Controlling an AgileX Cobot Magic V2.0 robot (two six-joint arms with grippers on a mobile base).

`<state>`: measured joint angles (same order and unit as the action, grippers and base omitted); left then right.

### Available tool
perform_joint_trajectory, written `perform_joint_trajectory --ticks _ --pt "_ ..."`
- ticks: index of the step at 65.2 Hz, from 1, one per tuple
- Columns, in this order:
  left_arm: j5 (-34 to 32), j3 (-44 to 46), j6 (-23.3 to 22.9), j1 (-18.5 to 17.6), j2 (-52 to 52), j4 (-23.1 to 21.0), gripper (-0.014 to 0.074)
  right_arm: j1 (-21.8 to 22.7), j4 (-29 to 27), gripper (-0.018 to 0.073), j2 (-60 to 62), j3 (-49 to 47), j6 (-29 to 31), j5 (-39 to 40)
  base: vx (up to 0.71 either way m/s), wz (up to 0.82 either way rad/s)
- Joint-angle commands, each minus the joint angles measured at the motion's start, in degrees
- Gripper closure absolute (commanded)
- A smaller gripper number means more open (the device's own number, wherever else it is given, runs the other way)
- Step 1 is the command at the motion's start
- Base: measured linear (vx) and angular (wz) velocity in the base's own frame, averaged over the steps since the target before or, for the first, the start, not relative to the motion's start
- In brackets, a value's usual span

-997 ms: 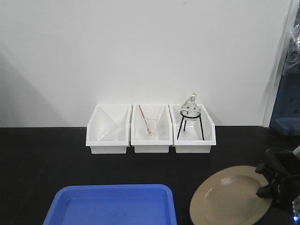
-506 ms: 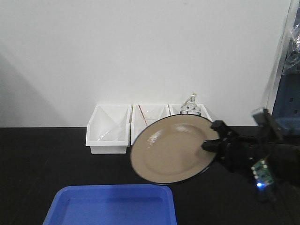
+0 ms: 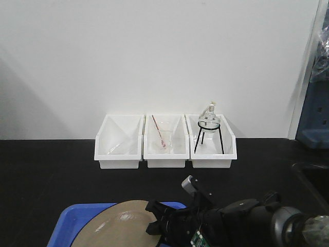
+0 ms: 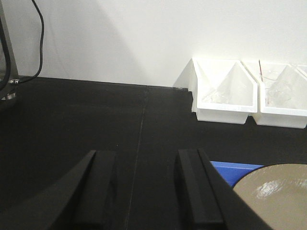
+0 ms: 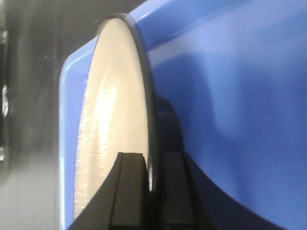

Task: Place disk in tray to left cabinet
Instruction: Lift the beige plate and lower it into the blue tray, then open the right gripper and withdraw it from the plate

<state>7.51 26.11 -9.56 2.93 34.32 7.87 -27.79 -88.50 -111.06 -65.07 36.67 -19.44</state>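
Right gripper [image 5: 149, 165]: closed down on the disk [image 3: 121, 226], one finger [image 5: 129, 182] on the tan face, the other on the black underside, rim pinched between them

Disk: over the tray [image 3: 72, 218], tilted, glossy face turned up and toward the tray's left end. From the front it and the right gripper hide the tray's middle and right part, and only the tray's back-left corner and a bit of the back rim show. In the right wrist view the disk is nearly edge-on, with blue tray floor beside it and its far edge reaching the tray's rim. Cannot tell whether the disk touches the tray anywhere

Left gripper [image 4: 146, 158]: fingers spread wide, nothing between them, over bare black counter [image 3: 46, 170] off the tray's left side. A corner of the tray and part of the disk show at the lower right of its view

Behind the tray, against the white wall: three white bins [image 3: 164, 141] in a row, sides touching. The one furthest right has a round glass flask [image 3: 208, 119] sitting on a black tripod stand. The middle bin has glassware with a reddish rod [image 3: 158, 133] leaning in it. The left bin has something clear, too faint to name
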Motion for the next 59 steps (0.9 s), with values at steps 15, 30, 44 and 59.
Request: perform_joint_trajectory --ticks 15,30,44,59 --pt "-4.96 1.78 -0.63 0.08 0.21 0.02 0.0174 0.34 1.67 0.0439 0.12 -2.17 5.04 -2.33 0.0 0.0" --pt "-4.96 1.78 -0.63 0.08 0.21 0.02 0.0174 0.53 9.37 0.0164 0.86 -2.17 6.17 1.4 0.0 0.0" --pt "-4.96 1.78 -0.63 0.08 0.21 0.02 0.0174 2.46 14.93 0.0039 3.09 -2.17 7.62 2.6 0.0 0.0" --pt "-4.69 1.83 -0.63 0.08 0.21 0.02 0.0174 7.66 23.81 0.004 7.57 -2.23 5.83 -2.95 0.0 0.0"
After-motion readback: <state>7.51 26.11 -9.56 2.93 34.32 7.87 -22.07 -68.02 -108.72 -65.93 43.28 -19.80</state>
